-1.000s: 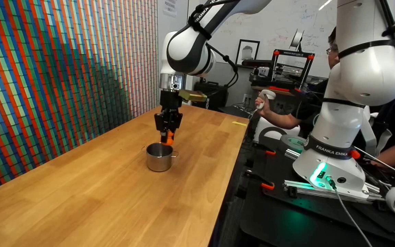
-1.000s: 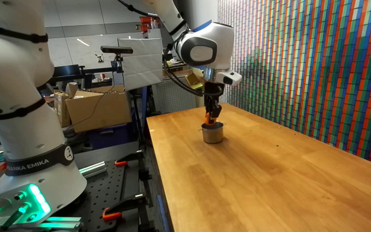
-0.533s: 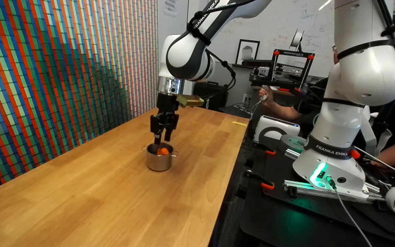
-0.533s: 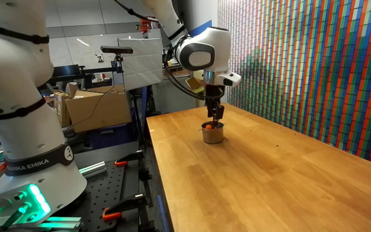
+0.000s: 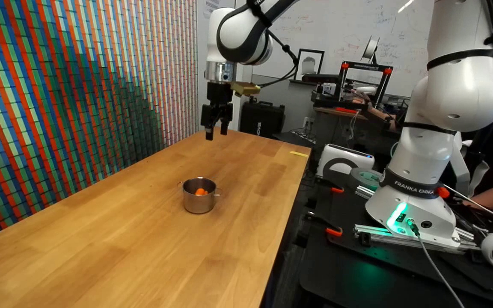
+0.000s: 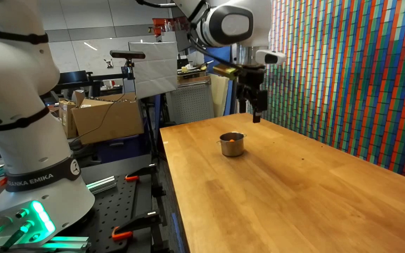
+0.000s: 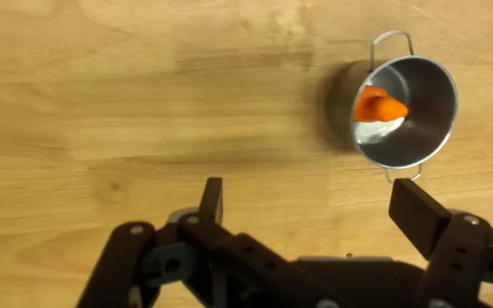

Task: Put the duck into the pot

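The orange duck (image 7: 385, 109) lies inside the shiny grey metal pot (image 7: 432, 122), against the inner wall on one side. In both exterior views only a bit of the duck (image 5: 201, 192) shows within the pot (image 5: 198, 205), which stands upright on the table. My gripper (image 7: 309, 188) is open, its fingers wide apart and only tabletop visible between them. It hangs well above the table, clear of the pot; in an exterior view the gripper (image 6: 249, 115) appears higher than the pot (image 6: 233, 148) and off to its right. In the wrist view one fingertip overlaps a wire handle.
The wooden table (image 5: 144, 231) runs along a wall of coloured tiles (image 5: 58, 107). A strip of yellow tape (image 5: 298, 154) marks the table edge nearer the robot base (image 5: 413, 214). Cardboard boxes (image 6: 107, 119) stand beyond the table.
A second ago the gripper held the duck over the pot. It then opened, the duck dropped inside, and the arm rose up and away from the pot, which stayed in place.
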Action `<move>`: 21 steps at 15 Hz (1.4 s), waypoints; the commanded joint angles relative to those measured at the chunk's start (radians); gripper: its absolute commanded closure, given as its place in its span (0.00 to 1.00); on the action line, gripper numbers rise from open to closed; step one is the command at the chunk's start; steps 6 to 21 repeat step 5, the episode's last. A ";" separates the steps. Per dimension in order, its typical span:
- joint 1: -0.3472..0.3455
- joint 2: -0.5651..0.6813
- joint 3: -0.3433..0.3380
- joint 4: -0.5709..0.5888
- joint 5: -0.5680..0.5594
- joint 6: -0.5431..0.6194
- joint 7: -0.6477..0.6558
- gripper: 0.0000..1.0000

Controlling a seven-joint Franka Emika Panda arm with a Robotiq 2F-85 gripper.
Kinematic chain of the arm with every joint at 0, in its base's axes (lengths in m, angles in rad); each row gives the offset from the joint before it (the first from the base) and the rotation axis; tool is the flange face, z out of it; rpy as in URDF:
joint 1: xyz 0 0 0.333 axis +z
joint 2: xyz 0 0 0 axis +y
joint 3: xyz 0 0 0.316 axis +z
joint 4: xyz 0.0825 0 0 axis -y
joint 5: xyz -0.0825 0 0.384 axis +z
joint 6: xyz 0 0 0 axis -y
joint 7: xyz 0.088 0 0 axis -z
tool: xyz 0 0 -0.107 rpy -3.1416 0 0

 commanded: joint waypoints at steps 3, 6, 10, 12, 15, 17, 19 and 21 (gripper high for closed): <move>-0.037 -0.115 -0.058 0.020 -0.084 -0.196 0.000 0.00; -0.046 -0.149 -0.066 0.017 -0.088 -0.218 -0.002 0.00; -0.046 -0.149 -0.066 0.017 -0.088 -0.218 -0.002 0.00; -0.046 -0.149 -0.066 0.017 -0.088 -0.218 -0.002 0.00; -0.046 -0.149 -0.066 0.017 -0.088 -0.218 -0.002 0.00; -0.046 -0.149 -0.066 0.017 -0.088 -0.218 -0.002 0.00; -0.046 -0.149 -0.066 0.017 -0.088 -0.218 -0.002 0.00; -0.046 -0.149 -0.066 0.017 -0.088 -0.218 -0.002 0.00</move>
